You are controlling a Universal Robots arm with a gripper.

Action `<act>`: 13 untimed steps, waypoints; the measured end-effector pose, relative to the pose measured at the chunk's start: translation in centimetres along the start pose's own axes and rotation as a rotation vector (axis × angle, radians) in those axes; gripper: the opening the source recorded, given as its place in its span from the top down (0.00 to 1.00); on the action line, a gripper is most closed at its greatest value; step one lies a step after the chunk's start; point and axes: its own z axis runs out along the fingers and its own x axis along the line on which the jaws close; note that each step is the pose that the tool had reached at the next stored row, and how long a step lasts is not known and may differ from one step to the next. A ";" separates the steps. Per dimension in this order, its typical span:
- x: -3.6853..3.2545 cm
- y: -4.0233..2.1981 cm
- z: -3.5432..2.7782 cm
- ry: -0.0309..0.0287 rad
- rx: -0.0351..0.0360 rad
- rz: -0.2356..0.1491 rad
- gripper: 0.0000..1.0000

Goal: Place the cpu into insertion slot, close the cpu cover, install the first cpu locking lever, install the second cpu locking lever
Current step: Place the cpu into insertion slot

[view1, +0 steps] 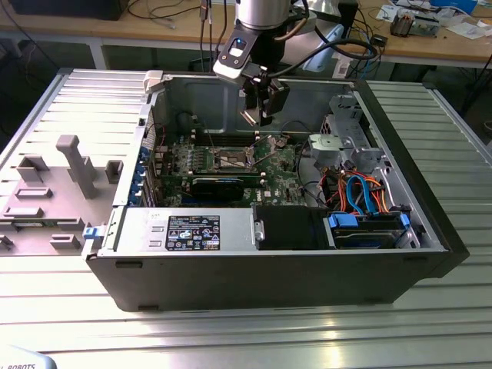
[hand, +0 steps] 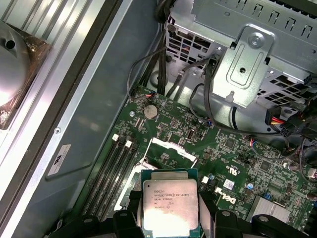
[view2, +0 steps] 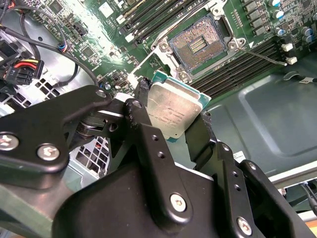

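Note:
My gripper (view1: 257,108) hangs inside the open computer case, above the green motherboard (view1: 231,165). It is shut on the cpu (view2: 174,111), a flat square chip with a silver-grey top, held by two opposite edges between the black fingers (view2: 141,96). The cpu (hand: 169,206) is in the air, apart from the board. The insertion slot (view2: 198,45) lies uncovered beyond the chip, its dark centre showing. The cpu cover (hand: 171,148), a silvery frame, stands swung up at the slot's edge. A thin locking lever (view2: 262,57) sticks out beside the slot.
Long memory slots (view2: 237,64) run beside the socket. A metal drive cage (hand: 247,64) with black cables stands close by. Orange and blue cables (view1: 361,192) fill the case's right in the exterior view, a power supply (view1: 192,231) the front. A grey fixture (view1: 61,184) lies outside on the left.

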 end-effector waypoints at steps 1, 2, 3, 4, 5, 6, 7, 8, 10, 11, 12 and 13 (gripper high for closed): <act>0.00 0.00 0.00 0.0000 0.0000 0.000 0.46; 0.00 0.00 0.01 -0.0001 0.0000 0.001 0.46; 0.00 0.00 0.01 -0.0001 0.0000 0.002 0.46; 0.00 0.00 0.04 -0.0005 0.0000 0.005 0.46; 0.00 -0.01 0.07 -0.0008 -0.0001 0.009 0.46; 0.00 -0.01 0.07 -0.0008 -0.0002 0.009 0.46; 0.00 -0.01 0.08 -0.0008 -0.0002 0.009 0.46; 0.00 -0.01 0.08 -0.0010 -0.0001 0.010 0.46; 0.00 -0.01 0.12 -0.0012 -0.0002 0.013 0.46; 0.00 -0.01 0.16 -0.0015 -0.0003 0.017 0.46; 0.00 -0.01 0.16 -0.0015 -0.0003 0.017 0.46; 0.00 -0.02 0.16 -0.0015 -0.0003 0.017 0.46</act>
